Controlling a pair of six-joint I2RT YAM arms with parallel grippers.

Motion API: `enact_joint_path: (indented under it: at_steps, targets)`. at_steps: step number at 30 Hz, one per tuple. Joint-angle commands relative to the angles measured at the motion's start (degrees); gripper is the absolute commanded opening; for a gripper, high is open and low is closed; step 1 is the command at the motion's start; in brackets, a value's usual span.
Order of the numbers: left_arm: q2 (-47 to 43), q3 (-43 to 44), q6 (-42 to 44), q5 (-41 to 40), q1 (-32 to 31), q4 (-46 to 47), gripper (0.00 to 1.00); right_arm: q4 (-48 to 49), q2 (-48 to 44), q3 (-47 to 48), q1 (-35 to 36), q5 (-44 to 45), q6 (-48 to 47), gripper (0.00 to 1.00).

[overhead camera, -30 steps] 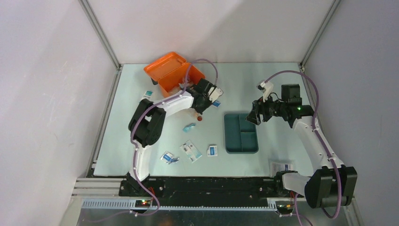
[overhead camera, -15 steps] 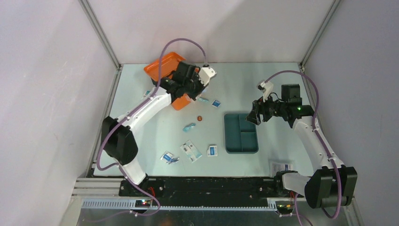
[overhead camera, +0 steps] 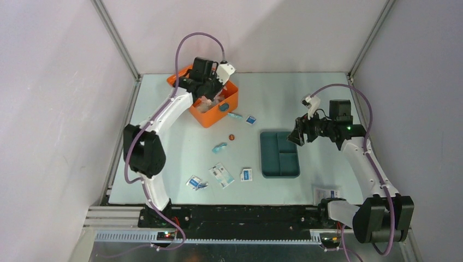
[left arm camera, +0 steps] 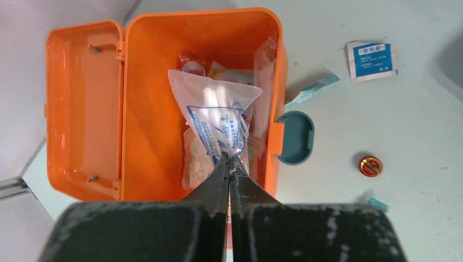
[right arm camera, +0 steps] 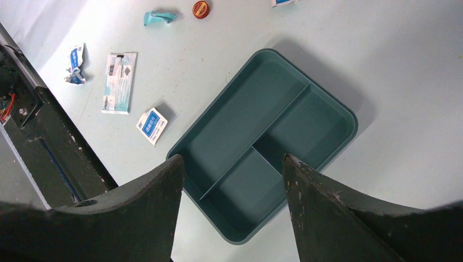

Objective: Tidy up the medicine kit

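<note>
Now the left jaws hang right over the medicine kit (left arm camera: 147, 65), pressed shut on the near corner of a clear pouch (left arm camera: 215, 117) with blue print. The pouch stretches away from them into the open orange box, held up above other packets. The kit's lid (left arm camera: 82, 103) lies folded back on one side of those jaws, and its teal latch (left arm camera: 297, 137) sticks out on the other side. Past the latch, on the pale desk (left arm camera: 415, 120), sits a small red round tin (left arm camera: 371, 166), and farther from the jaws a blue-and-white sachet (left arm camera: 371, 59). Over on the other arm, the right jaws stand wide apart, gripping nothing, well away from the kit. Straight below them rests a dark teal tray (right arm camera: 240, 125) with three compartments, and a little sachet (right arm camera: 152, 124) lies just beside its edge.
</note>
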Motion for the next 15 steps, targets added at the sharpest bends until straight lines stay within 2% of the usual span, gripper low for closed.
enact_joint_path:
  at_steps: [1,12,15]
  targets:
    - [5.0,4.1,3.1,0.1,1.1,0.7,0.0,2.5,-2.3,0.2,-0.6,-1.5,0.7,0.71]
    - [12.3,6.5,4.1,1.6,1.8,0.6,0.0,2.2,-2.4,0.1,-1.8,-2.2,0.9,0.71]
    - [13.2,7.4,7.8,0.1,2.1,0.8,0.0,2.8,-2.1,0.1,-1.8,-2.5,1.2,0.71]
